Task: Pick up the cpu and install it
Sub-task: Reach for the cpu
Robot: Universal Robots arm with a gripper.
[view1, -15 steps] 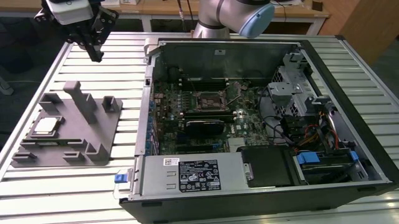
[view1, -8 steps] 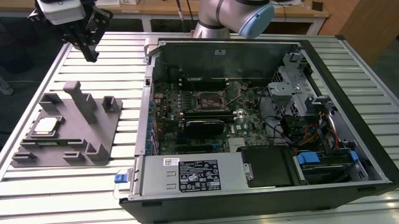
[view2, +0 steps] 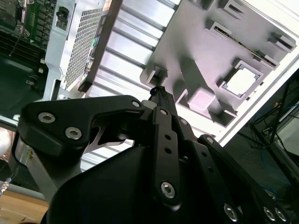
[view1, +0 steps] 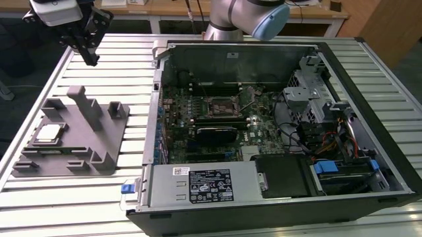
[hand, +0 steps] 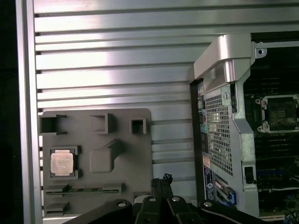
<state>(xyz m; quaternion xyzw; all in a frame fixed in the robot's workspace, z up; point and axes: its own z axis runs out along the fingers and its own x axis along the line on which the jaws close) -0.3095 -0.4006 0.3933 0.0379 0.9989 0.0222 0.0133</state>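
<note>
Currently the gripper (view1: 91, 60) hangs above the slatted aluminium table (view1: 125, 64), jaws pinched together on nothing, well apart from the cpu (view1: 49, 133) seated in the grey fixture (view1: 79, 148). A skewed grasp could probably bend socket (view1: 221, 105) pins inside the open computer case (view1: 264, 207). A wooden bench (view1: 171, 7) stands behind.

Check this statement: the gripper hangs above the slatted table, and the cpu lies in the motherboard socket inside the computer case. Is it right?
Not quite. The gripper does hang above the slatted table, but the cpu lies in a recess of the grey fixture beside the computer case, as the exterior view shows.
</note>
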